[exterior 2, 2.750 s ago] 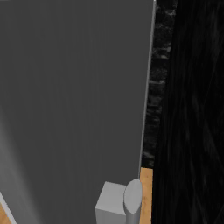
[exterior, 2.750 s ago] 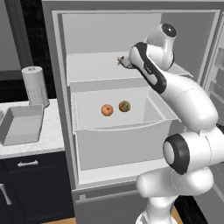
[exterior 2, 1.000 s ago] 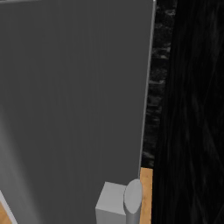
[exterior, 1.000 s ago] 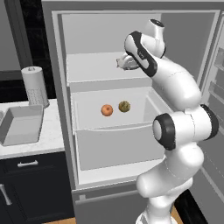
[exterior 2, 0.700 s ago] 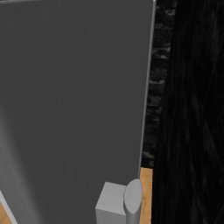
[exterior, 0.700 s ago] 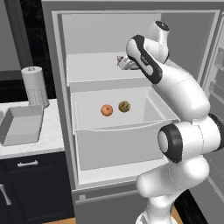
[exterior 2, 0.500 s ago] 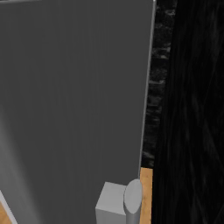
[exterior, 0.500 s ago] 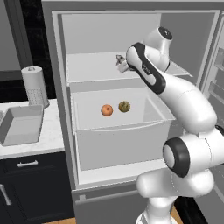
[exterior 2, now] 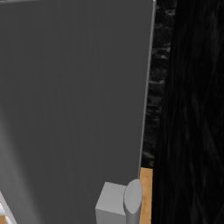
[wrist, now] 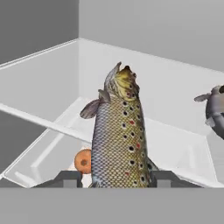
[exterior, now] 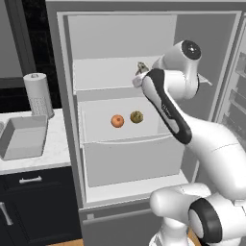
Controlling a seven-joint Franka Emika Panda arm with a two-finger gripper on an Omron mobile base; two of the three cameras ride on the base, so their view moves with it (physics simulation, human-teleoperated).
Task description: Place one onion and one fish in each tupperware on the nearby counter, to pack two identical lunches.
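Refrigerator [exterior: 120,57] comes first: in the left base view we see it standing open, with pale shelves and a clear drawer [exterior: 129,153] pulled forward below them. In the right base view we see a broad grey panel [exterior 2: 70,100] close to the camera, a strip of dark wall beside it and a bit of wood floor at the bottom.

To the left of the refrigerator, the left base view gives us the counter [exterior: 33,161], white and veined, over dark cabinet fronts. One pale-grey tupperware [exterior: 23,137] sits on it, with a paper towel roll [exterior: 38,95] upright behind it.

In the same view the gripper [exterior: 141,73] is up at the shelf above the drawer, with a small fish [exterior: 141,67] at its tip.

The hand view shows us this fish [wrist: 118,135] far better: its long axis runs straight away from the camera along the gripper, head at the far end. Its near end sits between the two finger tips [wrist: 68,177], which pinch it from either side.

A second fish [wrist: 214,109] shows at the right edge of the hand view, cut off by the frame.

In the drawer we see the orange onion [exterior: 117,121] and, just beside it, the olive-tan onion [exterior: 136,116].
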